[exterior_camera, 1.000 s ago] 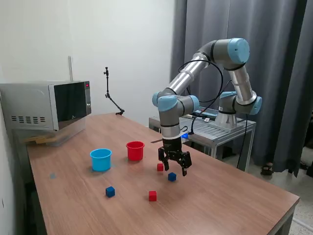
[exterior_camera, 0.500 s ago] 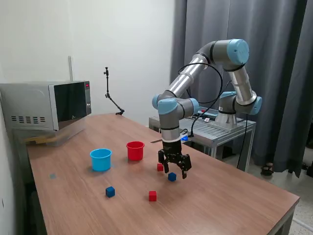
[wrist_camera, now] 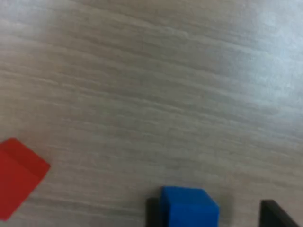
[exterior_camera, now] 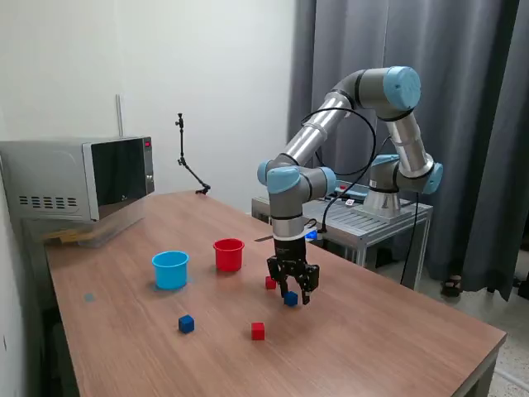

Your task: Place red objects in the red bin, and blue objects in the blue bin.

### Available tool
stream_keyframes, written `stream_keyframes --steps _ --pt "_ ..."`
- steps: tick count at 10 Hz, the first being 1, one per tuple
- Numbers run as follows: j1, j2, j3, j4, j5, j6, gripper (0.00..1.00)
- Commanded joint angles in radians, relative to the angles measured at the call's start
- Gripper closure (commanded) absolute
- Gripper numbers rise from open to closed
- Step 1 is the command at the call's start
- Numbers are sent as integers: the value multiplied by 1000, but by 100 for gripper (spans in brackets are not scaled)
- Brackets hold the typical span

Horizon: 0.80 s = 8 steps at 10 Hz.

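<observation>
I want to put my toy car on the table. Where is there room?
The table is bare on the exterior view's right, past the gripper. More bare wood lies between the microwave and the blue cup. It's crowded mid-table: red cup, cubes, and the gripper around a blue cube.

A wooden table (exterior_camera: pixel 397 331) carried a silver microwave (exterior_camera: pixel 78 178) at its far corner on the exterior view's left, door shut, resting on a low pale board (exterior_camera: pixel 70 236). A thin black stand (exterior_camera: pixel 188 165) with a jointed arm stood at the table's far edge, against the white wall (exterior_camera: pixel 165 58). Beyond the far edge a grey metal cart (exterior_camera: pixel 372 219) stood before dark grey curtains (exterior_camera: pixel 471 107).
</observation>
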Motion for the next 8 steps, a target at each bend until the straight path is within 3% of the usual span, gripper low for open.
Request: stream_keyframes --steps 1,8 --pt "0 0 0 -6 -2 0 100" --pt "-8 -11 -22 -1 -54 0 100"
